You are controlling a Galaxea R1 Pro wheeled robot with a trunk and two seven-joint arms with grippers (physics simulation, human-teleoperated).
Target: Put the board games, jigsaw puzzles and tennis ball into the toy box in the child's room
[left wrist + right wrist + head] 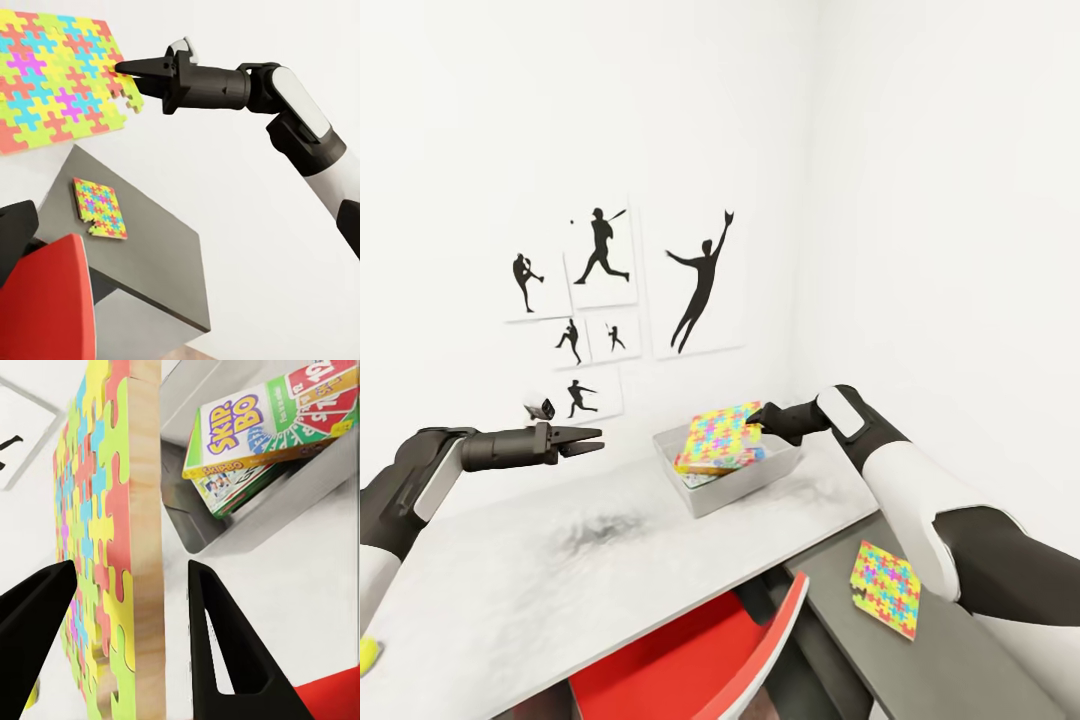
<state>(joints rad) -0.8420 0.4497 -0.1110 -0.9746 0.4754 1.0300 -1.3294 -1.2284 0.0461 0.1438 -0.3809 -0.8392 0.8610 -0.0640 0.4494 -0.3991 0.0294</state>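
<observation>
Bright, even, diffuse light, no obvious source. White walls (920, 200) near blown out, corner barely readable. Table (610, 560) has a soft dark smudge near centre, prob. a reflection or shadow (hard to tell which). Head view stretches things toward its edges, wide-angle look. Renders sharp, no motion blur; right wrist close-up of jigsaw puzzle (97, 562) slightly soft.

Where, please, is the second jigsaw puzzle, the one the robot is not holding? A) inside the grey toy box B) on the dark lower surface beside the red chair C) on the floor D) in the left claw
B: the loose puzzle lies flat on the dark grey surface by the red chair, while the right claw holds the other puzzle over the toy box.
</observation>
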